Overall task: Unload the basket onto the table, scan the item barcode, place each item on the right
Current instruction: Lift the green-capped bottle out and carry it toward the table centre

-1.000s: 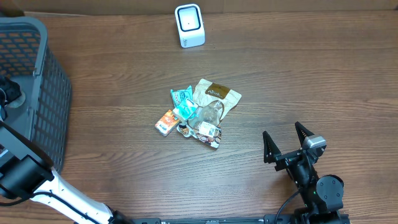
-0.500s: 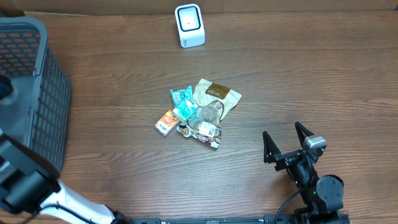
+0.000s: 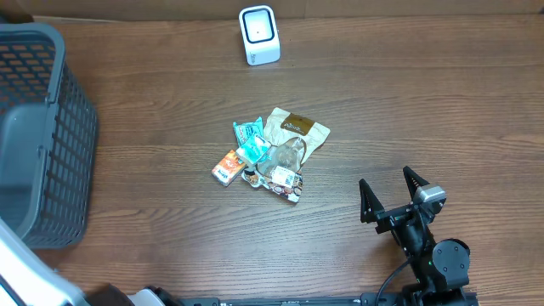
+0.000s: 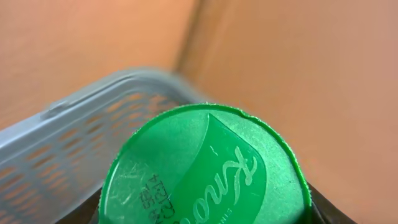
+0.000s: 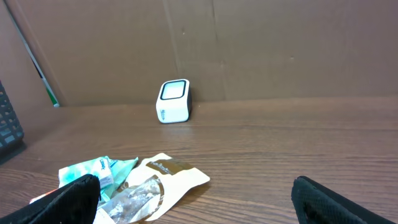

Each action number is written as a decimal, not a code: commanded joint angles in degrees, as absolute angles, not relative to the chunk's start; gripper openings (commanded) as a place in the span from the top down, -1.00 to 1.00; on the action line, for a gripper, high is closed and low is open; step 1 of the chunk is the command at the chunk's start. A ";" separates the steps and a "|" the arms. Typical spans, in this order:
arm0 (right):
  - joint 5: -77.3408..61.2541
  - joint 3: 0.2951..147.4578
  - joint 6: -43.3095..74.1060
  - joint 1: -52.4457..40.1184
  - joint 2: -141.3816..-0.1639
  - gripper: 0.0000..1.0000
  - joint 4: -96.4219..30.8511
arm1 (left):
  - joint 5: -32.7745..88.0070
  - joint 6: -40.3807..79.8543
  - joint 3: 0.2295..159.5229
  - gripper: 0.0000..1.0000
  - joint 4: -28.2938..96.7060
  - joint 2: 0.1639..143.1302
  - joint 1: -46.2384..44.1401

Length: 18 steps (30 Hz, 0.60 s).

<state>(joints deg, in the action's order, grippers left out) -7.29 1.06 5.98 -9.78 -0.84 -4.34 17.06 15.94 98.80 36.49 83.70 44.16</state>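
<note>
Two to call: our left gripper (image 4: 205,211) clamps a green lid (image 4: 205,165); our right gripper (image 3: 385,178), five o'clock, gapes wide.

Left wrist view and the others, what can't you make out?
Left wrist: the green lid fills the lower middle of the frame and hides its container's body and any barcode.
Overhead: labels in the packet pile are too small to read.
Right wrist: the bottom edge cuts off the pile.

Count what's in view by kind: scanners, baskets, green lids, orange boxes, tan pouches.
Scanner: 1
Basket: 1
Green lid: 1
Orange box: 1
Tan pouch: 1
Total: 5
</note>
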 commanded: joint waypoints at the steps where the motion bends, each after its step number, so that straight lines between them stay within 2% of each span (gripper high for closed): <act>1: -7.60 0.47 6.17 -9.67 -0.16 -1.00 -4.08 | 35.31 21.02 99.26 0.12 36.25 78.41 42.06; 4: -7.60 0.47 6.20 -9.67 -0.16 -1.00 -4.08 | 41.85 20.97 99.26 0.12 39.55 76.12 38.54; 8: -7.60 0.47 6.20 -9.67 -0.16 -1.00 -4.08 | 41.58 16.93 99.26 0.11 49.32 75.29 30.24; 13: -7.60 0.47 6.17 -9.67 -0.16 -0.99 -4.08 | 30.61 11.03 99.24 0.17 62.13 78.17 16.23; 18: -7.60 0.47 6.20 -9.67 -0.16 -1.00 -4.08 | 19.05 9.15 99.09 0.20 68.93 84.25 3.66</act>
<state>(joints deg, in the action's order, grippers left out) -7.29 1.06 5.98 -9.78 -0.84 -4.29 28.12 12.45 98.76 67.75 80.86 9.15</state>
